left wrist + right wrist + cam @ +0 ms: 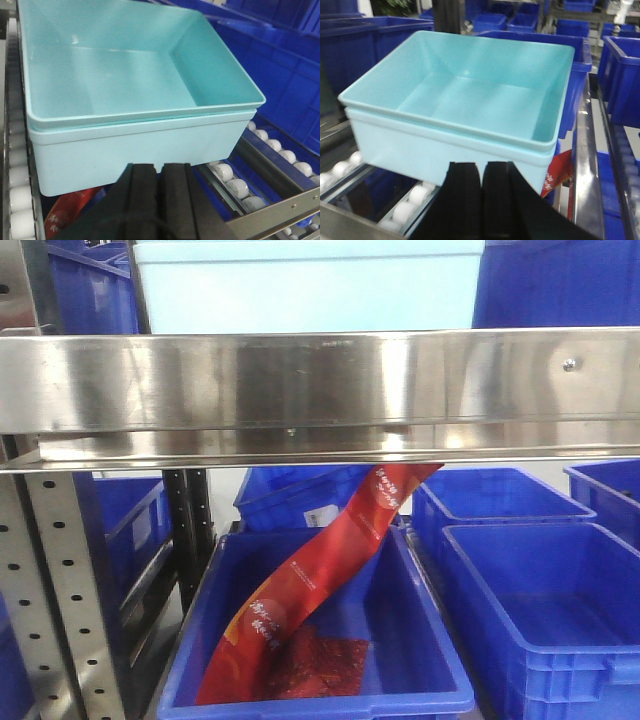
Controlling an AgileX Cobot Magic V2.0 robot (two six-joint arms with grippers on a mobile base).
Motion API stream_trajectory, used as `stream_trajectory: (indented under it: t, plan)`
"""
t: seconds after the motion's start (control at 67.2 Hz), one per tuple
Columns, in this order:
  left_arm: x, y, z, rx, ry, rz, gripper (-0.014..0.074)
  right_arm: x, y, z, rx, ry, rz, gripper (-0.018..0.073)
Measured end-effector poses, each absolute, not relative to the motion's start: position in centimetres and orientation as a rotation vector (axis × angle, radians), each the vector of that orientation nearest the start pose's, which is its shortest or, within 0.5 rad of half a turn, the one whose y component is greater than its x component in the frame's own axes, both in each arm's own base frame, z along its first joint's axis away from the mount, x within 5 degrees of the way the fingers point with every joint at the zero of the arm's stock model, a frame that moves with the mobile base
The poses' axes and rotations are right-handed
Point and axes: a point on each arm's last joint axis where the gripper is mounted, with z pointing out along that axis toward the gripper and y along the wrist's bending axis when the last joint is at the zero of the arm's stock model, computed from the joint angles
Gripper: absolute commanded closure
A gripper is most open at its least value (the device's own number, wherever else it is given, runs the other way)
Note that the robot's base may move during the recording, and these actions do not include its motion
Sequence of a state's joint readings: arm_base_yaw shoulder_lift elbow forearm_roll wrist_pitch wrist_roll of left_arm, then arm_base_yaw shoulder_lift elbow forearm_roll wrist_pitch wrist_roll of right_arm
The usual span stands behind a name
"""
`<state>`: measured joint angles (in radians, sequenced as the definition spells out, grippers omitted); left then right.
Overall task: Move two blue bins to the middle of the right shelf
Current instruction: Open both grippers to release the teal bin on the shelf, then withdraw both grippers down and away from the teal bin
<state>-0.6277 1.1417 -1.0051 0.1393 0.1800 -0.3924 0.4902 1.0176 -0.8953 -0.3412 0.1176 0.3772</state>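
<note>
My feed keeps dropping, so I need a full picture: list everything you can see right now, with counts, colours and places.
Light blue bins: two, nested one inside the other, empty, on the roller shelf in front of both wrists.
Dark blue crates: several, below the steel shelf and around it; exact count unclear.
Red snack bag: one, leaning up out of the crate beneath the shelf.
Steel shelf rail: one, silver, across the front view.
White rollers: rows, under and beside the bins.
Left gripper: black, jaws together, just short of the bins' near wall.
Right gripper: black, jaws together, at the bins' near wall.
</note>
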Motion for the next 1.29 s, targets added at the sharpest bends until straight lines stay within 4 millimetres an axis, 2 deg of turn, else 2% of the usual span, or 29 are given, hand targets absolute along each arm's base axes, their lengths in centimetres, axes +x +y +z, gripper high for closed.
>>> stream_trajectory:
  t: [0.164,0.342,0.625,0.907,1.294]
  plan:
    - [17.7,-12.7,36.5,0.322,1.759,-0.631,0.0707,16.5,8.4,36.6,-0.358,1.675,0.362,0.0726]
    - [14.3,-10.2,34.7,0.322,1.727,-0.636,0.0707,14.0,7.0,35.9,-0.344,1.654,0.358,0.0726]
    - [10.2,-7.1,36.0,0.305,1.598,-0.649,0.0707,11.2,5.2,37.0,-0.304,1.602,0.358,0.0726]
    - [9.3,-6.5,36.4,0.297,1.562,-0.655,0.0707,10.4,5.2,38.3,-0.304,1.471,0.405,0.0726]
    - [9.3,-6.5,36.4,0.298,1.566,-0.654,0.0707,10.4,5.2,38.4,-0.305,1.458,0.410,0.0726]
